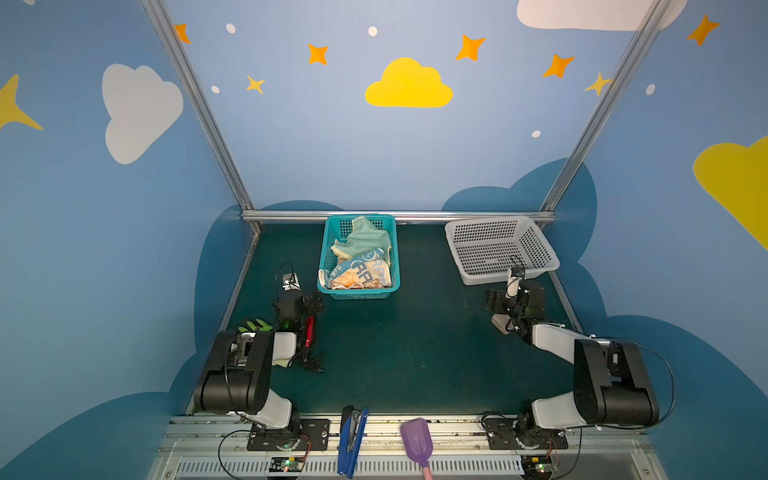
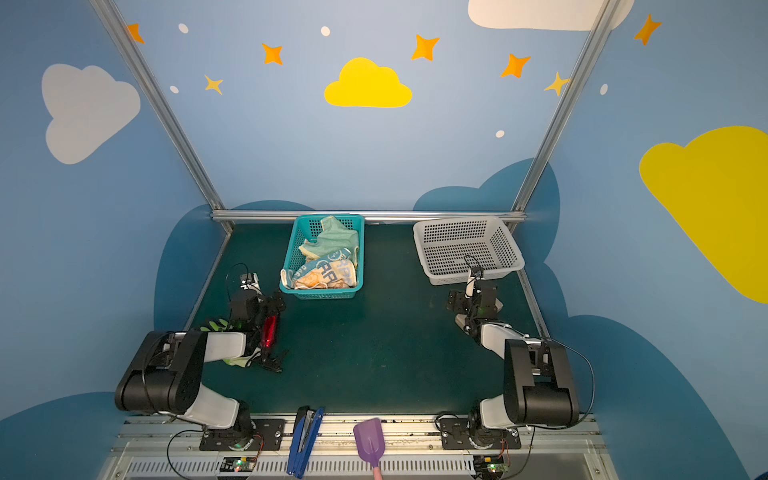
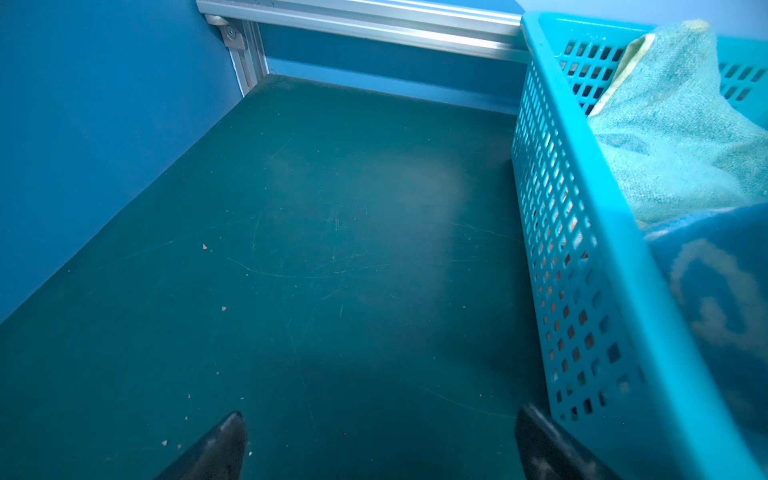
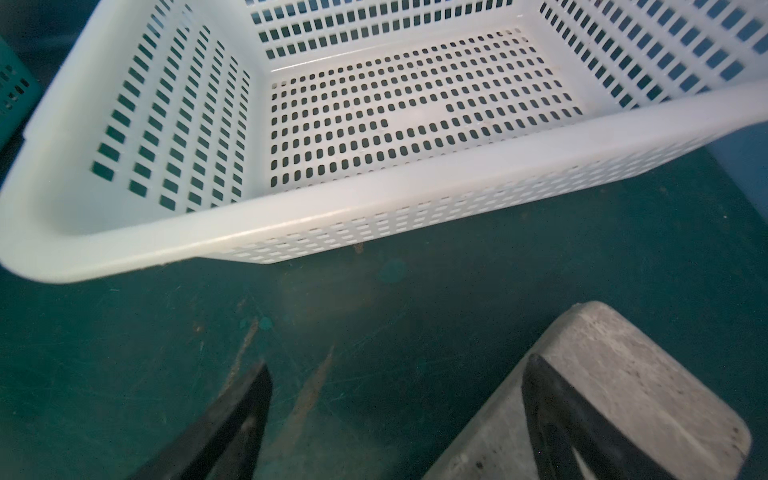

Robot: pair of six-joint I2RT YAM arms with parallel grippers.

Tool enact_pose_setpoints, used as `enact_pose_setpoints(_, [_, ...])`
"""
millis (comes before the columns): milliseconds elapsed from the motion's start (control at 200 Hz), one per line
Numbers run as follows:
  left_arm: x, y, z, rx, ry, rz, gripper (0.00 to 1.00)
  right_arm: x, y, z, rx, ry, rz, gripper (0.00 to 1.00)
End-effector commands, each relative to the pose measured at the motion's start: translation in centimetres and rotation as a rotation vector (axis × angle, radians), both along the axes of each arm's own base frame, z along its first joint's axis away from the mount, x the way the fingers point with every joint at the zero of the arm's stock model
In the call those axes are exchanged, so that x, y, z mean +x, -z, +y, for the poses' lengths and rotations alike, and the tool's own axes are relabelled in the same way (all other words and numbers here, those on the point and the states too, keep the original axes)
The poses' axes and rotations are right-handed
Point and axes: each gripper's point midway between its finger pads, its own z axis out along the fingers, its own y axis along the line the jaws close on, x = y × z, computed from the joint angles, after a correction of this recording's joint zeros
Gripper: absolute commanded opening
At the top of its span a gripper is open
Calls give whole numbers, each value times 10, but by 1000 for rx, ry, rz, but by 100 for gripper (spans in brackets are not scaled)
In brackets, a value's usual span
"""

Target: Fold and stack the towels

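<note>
A blue stapler and a purple scoop lay on the front rail. Further in, the left gripper stood wide open and empty, just beside the teal basket. The right gripper, also spread open, held nothing, one finger over a grey block. Farthest back, the towels sat crumpled and unfolded inside the teal basket

Item: lettered towel, orange and blue, crumpled in the teal basket. It bore large block letters, about "APP" in both top views; the rest was folded under. No other legible text was found.
</note>
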Motion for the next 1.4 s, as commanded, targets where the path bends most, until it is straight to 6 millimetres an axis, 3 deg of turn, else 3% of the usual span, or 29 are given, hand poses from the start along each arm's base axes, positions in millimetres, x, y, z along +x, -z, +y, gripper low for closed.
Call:
enact_pose_setpoints(0, [3, -10, 2, 0, -14, -31, 100, 4, -4, 2, 5, -2, -9, 90])
enact_pose_setpoints(130, [-1, -22, 7, 0, -46, -44, 100, 0, -9, 20, -4, -114, -30, 90])
enact_pose_setpoints(395, [-29, -47, 25, 13, -167, 63, 100, -16, -43, 21, -59, -76, -29, 90])
enact_pose_setpoints(601, [-53, -78, 12, -62, -173, -34, 100, -31, -72, 24, -73, -45, -18, 90])
enact_pose_setpoints(781, [-67, -106, 1, -134, -140, -100, 100, -39, -96, 41, -7, -103, -55, 90])
enact_pose_setpoints(881, [-71, -113, -13, -220, -105, -116, 100, -45, -97, 51, 50, -122, -41, 90])
enact_pose_setpoints(896, [-71, -113, -16, -235, -95, -116, 100, -43, -108, 53, 63, -125, -60, 90])
enact_pose_setpoints(961, [-71, -116, -27, -278, -60, -115, 100, -44, -112, 56, 100, -110, -42, 90])
enact_pose_setpoints(1131, [-69, -123, -65, -306, 62, -73, 100, -55, -118, 80, 177, -165, 51, 90])
enact_pose_setpoints(1392, [-65, -128, -114, -321, 209, 20, 100, -68, -130, 118, 145, -259, 77, 90])
